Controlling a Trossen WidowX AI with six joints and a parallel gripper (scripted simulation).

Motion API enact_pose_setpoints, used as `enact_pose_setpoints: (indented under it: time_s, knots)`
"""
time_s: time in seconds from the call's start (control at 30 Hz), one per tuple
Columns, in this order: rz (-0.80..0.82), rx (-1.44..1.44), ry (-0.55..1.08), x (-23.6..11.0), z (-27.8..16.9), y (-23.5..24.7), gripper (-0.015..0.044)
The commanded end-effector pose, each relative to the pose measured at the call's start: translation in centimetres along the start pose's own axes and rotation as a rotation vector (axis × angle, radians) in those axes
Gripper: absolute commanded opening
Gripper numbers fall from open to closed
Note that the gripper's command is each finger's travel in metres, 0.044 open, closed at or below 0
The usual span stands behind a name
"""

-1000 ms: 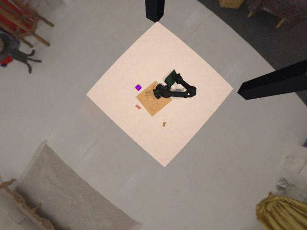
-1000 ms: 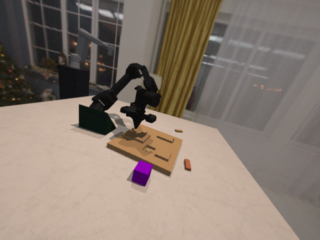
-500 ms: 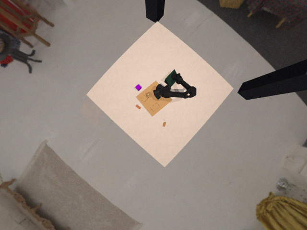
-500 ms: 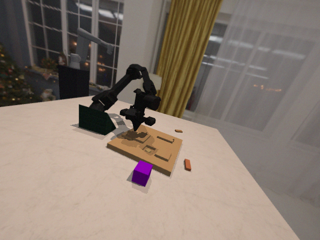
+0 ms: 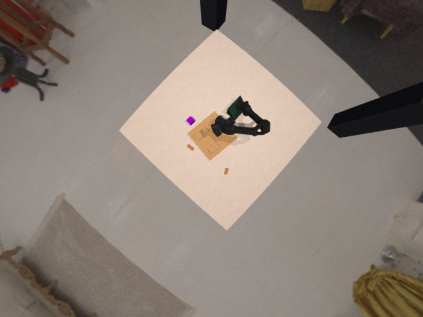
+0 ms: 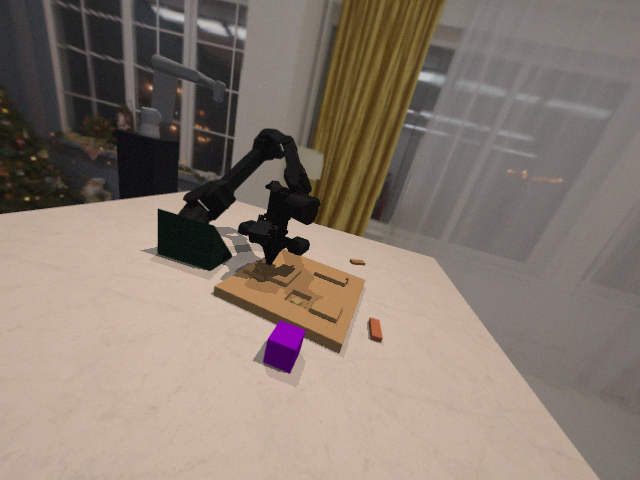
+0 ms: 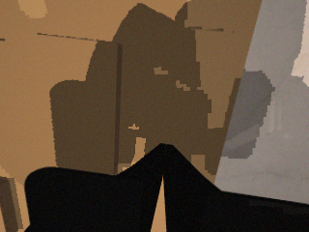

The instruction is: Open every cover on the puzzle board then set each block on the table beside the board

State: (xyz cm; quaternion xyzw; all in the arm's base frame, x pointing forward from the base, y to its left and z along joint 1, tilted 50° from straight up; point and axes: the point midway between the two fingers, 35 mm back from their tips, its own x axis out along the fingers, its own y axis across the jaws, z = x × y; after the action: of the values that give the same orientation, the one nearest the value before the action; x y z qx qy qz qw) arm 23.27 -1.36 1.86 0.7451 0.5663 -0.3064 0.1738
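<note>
The gripper (image 6: 270, 258) is clenched with nothing between its fingers, and its tip points down at a cover near the back corner of the puzzle board (image 6: 330, 338), which lies near the middle of the exterior view on the pale bench (image 6: 129, 403). Just beside the front edge of the board stands a purple block (image 6: 283, 345), a small orange block (image 6: 375, 329) lies near its right edge, and another tan block (image 6: 357, 261) lies behind it. Left of the board, the arm rises from a dark green base (image 6: 188, 242).

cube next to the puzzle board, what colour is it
Purple. The cube shows best in the exterior view, resting on the table just off the board.
</note>
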Motion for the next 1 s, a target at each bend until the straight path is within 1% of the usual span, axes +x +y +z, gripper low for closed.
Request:
enact_pose_setpoints:
  time_s: [0.0,0.97]
  knots:
    - [0.001,-0.002,0.001,0.0,0.4,0.1,0.0]
    - [0.003,-0.001,-0.006,0.0,3.3,0.4,0.0]
